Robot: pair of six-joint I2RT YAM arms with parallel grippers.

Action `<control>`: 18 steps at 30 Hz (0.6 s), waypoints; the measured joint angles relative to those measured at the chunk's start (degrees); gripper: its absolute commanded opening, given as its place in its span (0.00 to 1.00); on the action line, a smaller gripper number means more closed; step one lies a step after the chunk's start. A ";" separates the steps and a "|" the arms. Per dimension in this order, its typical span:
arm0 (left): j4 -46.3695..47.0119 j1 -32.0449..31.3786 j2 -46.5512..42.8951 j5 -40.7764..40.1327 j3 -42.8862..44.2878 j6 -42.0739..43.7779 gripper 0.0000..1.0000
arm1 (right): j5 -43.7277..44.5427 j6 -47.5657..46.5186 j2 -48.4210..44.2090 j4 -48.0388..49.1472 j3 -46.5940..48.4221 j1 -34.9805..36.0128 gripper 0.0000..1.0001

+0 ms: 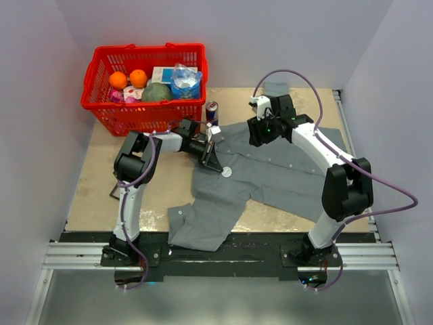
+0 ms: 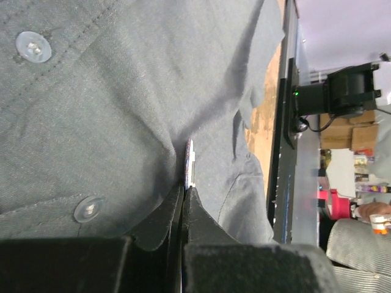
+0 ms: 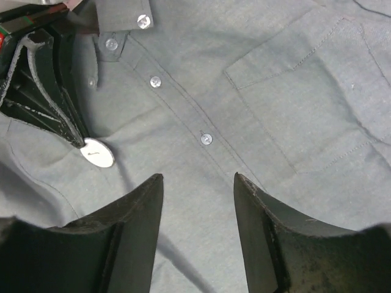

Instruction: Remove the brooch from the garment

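Your top external view sits high behind the arm bases. It looks down and away over the whole worktop [image 1: 95, 183], with the garment [image 1: 270, 169] mid-frame and the red basket [image 1: 128, 115] at the far left.

Your left wrist view is pressed very close to the cloth, looking along the left fingers [image 2: 153, 223]. It is rolled sideways, so the worktop's edge runs up the right of the frame.

Your right wrist view looks down on the garment's front from a little farther off, out between the right fingers [image 3: 131, 226].

All three views share the brooch [image 3: 98, 152]: edge-on in the left wrist view, flat in the other two. The right wrist view also catches the left fingers at its left side.
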 measured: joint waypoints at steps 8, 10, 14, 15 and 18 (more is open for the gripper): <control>-10.75 -0.61 0.02 -4.11 7.06 10.86 0.00 | 0.59 -2.32 0.26 1.20 0.74 0.11 0.56; -11.52 -0.70 0.00 -5.05 7.76 12.57 0.00 | 0.35 -6.93 0.24 -0.85 0.72 0.31 0.52; -13.75 -0.74 -0.39 -7.37 7.91 16.72 0.00 | 1.88 -19.61 -0.74 -3.85 -2.86 0.74 0.43; -14.93 -0.74 -0.76 -8.02 7.98 18.03 0.00 | 2.27 -22.95 -1.07 -4.66 -4.52 0.72 0.41; -17.90 -0.92 -2.25 -10.14 8.09 21.16 0.00 | 3.26 -29.94 -1.05 -7.08 -8.63 0.22 0.37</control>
